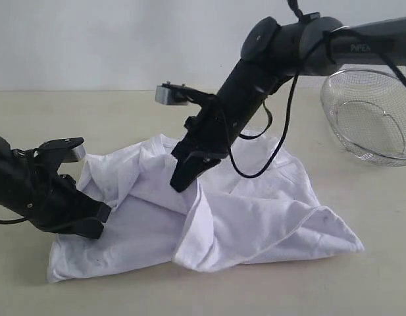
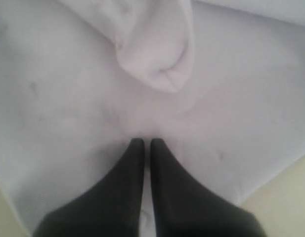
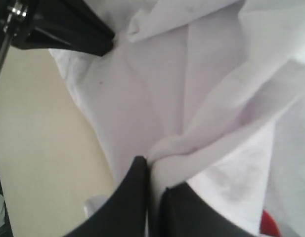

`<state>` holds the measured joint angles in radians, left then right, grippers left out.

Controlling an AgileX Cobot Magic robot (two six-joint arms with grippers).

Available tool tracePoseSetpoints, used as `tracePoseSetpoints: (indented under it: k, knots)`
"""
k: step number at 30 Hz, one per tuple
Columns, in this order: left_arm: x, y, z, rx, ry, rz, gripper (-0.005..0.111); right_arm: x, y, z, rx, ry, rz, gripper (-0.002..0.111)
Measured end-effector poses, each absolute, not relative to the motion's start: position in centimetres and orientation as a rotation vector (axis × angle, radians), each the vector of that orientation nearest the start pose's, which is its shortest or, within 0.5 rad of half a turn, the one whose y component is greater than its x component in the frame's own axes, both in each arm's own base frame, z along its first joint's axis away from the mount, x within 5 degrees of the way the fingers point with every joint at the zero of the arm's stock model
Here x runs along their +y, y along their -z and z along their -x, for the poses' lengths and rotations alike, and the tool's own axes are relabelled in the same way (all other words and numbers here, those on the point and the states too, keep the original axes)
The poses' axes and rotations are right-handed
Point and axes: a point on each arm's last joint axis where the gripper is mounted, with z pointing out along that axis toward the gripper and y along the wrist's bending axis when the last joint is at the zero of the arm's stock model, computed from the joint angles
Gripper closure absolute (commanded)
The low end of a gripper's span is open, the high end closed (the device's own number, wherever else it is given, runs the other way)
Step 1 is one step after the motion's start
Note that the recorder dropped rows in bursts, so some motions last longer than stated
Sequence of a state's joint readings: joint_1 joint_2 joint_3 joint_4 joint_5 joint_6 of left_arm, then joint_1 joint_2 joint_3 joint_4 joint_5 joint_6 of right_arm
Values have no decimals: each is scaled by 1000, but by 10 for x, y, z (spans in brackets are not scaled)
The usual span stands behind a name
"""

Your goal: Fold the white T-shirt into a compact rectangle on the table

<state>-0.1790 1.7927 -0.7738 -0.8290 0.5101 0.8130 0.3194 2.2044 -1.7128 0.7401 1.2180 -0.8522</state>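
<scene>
White T-shirt [image 1: 222, 210], crumpled on the table [image 1: 124, 112], pinched by both arms.
Exterior: we logged the right gripper [image 1: 184, 176] tenting a central fold, the left gripper [image 1: 91, 224] low at the left edge as anchor, and a wire basket [image 1: 370, 118] far right, out of the way. Left wrist: jaws clenched, seemingly on thin cloth. Right wrist: jaws clamped on a raised ridge.

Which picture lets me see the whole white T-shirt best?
The exterior view. It shows the whole white T-shirt crumpled on the table, edges and all. The left wrist view shows only a blurry patch of cloth by the left fingers; the right wrist view shows just folds pinched in the right fingers.
</scene>
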Motion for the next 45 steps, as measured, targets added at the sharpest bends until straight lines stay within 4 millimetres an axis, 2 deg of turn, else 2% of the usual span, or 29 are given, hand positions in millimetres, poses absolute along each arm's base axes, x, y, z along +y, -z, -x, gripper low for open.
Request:
tracePoseSetpoints:
  k: [6, 10, 23, 26, 32, 35, 37, 38, 39, 40, 41, 42, 45]
  knots:
    - [-84, -120, -280, 2811, 553, -401, 102, 158, -183, -420, 2580, -963, 1084, 108]
    - [-84, -120, -280, 2811, 553, -401, 102, 139, -183, -435, 2550, -864, 960, 108]
    - [-84, -120, -279, 2814, 559, -400, 102, 123, -183, -471, 2379, -501, 745, 108]
    - [-84, -120, -279, 2816, 561, -401, 102, 122, -174, -476, 2371, -474, 730, 108]
    - [-84, -120, -279, 2816, 561, -401, 102, 119, -143, -488, 2380, -406, 676, 108]
    - [-84, -120, -279, 2817, 562, -396, 102, 116, -133, -494, 2359, -346, 641, 107]
    - [-84, -120, -279, 2818, 562, -394, 102, 115, -133, -496, 2345, -324, 625, 88]
    - [-84, -120, -279, 2818, 562, -394, 102, 115, -133, -496, 2345, -324, 625, 66]
    - [-84, -120, -279, 2818, 563, -391, 102, 115, -133, -496, 2345, -327, 627, 53]
    - [-84, -120, -279, 2819, 563, -387, 102, 115, -134, -496, 2344, -328, 628, 35]
    - [-84, -120, -279, 2821, 564, -381, 102, 115, -137, -496, 2344, -333, 610, 31]
    - [-84, -120, -279, 2821, 564, -381, 102, 115, -139, -495, 2345, -339, 593, 34]
    - [-84, -120, -279, 2823, 566, -371, 102, 114, -155, -493, 2357, -352, 559, 61]
